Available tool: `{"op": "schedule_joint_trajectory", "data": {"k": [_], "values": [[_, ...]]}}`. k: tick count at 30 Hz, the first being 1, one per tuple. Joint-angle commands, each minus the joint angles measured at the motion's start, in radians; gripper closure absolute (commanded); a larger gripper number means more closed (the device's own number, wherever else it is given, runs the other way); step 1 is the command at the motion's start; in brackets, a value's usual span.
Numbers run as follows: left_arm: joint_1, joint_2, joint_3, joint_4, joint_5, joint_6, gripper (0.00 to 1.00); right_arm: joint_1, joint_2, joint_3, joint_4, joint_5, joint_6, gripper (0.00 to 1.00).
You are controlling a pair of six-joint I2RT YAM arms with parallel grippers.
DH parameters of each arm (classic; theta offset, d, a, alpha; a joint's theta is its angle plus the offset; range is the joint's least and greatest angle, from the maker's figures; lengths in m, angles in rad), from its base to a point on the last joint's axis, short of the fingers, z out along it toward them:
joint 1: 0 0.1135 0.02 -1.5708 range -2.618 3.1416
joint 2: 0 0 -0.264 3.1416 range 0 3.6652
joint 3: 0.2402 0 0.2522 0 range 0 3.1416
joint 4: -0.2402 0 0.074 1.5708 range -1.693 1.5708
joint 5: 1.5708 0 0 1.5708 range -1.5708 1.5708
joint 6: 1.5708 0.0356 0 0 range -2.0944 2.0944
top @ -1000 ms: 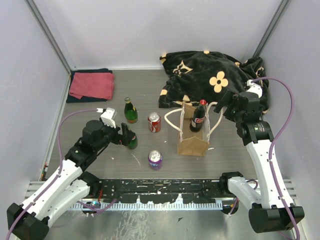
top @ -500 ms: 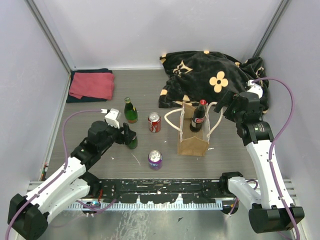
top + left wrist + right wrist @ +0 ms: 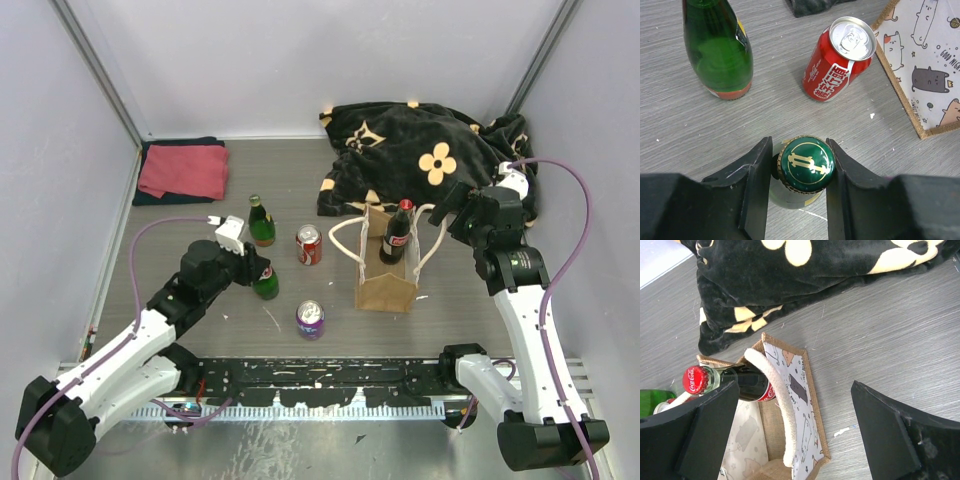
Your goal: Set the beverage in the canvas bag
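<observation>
My left gripper is shut on the neck of a small green beverage bottle standing on the table left of centre. In the left wrist view its green and gold cap sits pinched between both fingers of the left gripper. The canvas bag stands upright in the middle with cream rope handles, and a cola bottle stands inside it. My right gripper hovers open just right of the bag's mouth. The right wrist view shows the bag and the cola bottle below the right gripper.
A second green bottle and a red can stand close behind the held bottle. A purple can stands nearer the front. A black flower-patterned blanket lies at the back right, and a red towel at the back left.
The left gripper has reached a little to the right and shut on the green bottle's neck. The right arm has stayed where it was.
</observation>
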Motion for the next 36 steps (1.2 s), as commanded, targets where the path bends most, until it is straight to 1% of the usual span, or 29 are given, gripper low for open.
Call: {"op": "schedule_joint_trajectory", "data": {"k": [1, 2, 7, 9, 14, 17, 21, 26, 32, 36], "values": [[-0.005, -0.013, 0.000, -0.004, 0.008, 0.009, 0.95, -0.004, -0.020, 0.003, 0.040, -0.004, 0.014, 0.00], [-0.004, -0.017, 0.006, -0.014, 0.011, 0.011, 1.00, -0.004, -0.019, 0.005, 0.040, -0.004, 0.014, 0.00], [-0.005, -0.043, 0.049, -0.071, 0.017, 0.037, 1.00, -0.004, -0.021, 0.014, 0.037, -0.005, 0.016, 0.00], [-0.005, -0.056, 0.089, -0.100, 0.023, 0.062, 1.00, -0.004, -0.023, 0.016, 0.036, -0.007, 0.019, 0.00], [-0.004, -0.067, 0.253, -0.200, 0.057, 0.111, 1.00, -0.004, -0.031, 0.020, 0.035, -0.014, 0.032, 0.00], [-0.005, -0.059, 0.341, -0.249, 0.102, 0.114, 1.00, -0.004, -0.034, 0.022, 0.036, -0.021, 0.040, 0.00], [-0.005, -0.027, 0.445, -0.277, 0.128, 0.099, 1.00, -0.004, -0.038, 0.028, 0.033, -0.028, 0.046, 0.00], [-0.028, 0.059, 0.603, -0.251, 0.175, 0.070, 1.00, -0.005, -0.039, 0.033, 0.027, -0.035, 0.053, 0.00], [-0.072, 0.232, 0.853, -0.171, 0.168, 0.043, 1.00, -0.004, -0.039, 0.027, 0.034, -0.063, 0.082, 0.00], [-0.105, 0.355, 0.967, -0.122, 0.177, 0.024, 1.00, -0.004, -0.040, 0.020, 0.040, -0.080, 0.096, 0.00]]}}
